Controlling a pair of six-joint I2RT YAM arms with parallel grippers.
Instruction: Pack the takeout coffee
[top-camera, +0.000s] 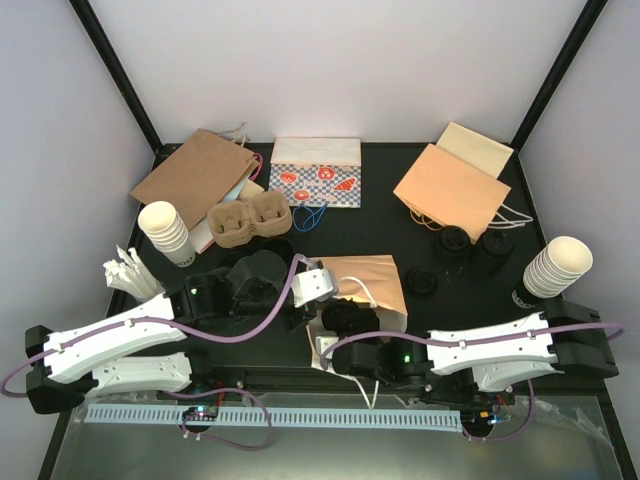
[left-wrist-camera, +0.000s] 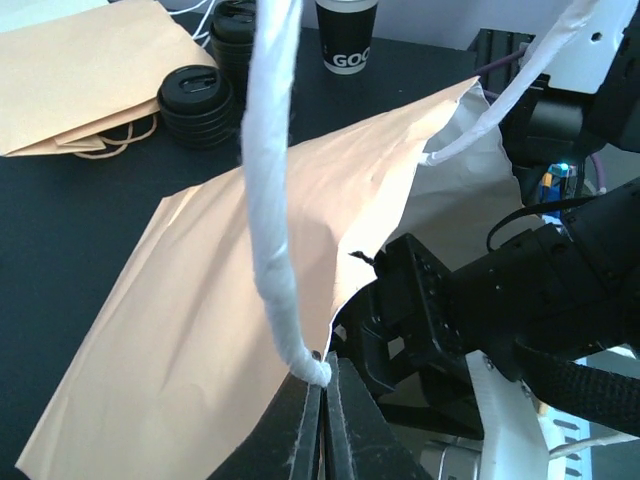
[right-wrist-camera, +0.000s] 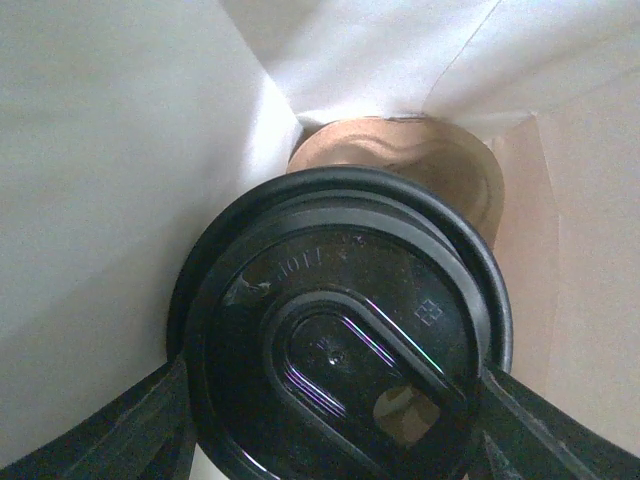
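My right gripper (top-camera: 345, 318) is shut on a takeout coffee cup with a black lid (right-wrist-camera: 340, 340). It holds the cup inside the mouth of an open brown paper bag (top-camera: 372, 283) with a white lining. A brown pulp carrier (right-wrist-camera: 400, 160) lies deeper in the bag, beyond the cup. My left gripper (left-wrist-camera: 322, 385) is shut on the bag's white twisted handle (left-wrist-camera: 272, 200) and holds it up; in the top view the gripper (top-camera: 316, 285) is at the bag's left edge. Two stacks of black lids and a loose lid lie right of the bag.
Brown pulp carriers (top-camera: 250, 220) sit at the back left. Stacks of cream paper cups stand at the left (top-camera: 165, 232) and right (top-camera: 555, 268). Flat brown bags (top-camera: 195, 170) (top-camera: 452, 185) and a patterned bag (top-camera: 316, 172) lie at the back. White sticks (top-camera: 128, 272) lie far left.
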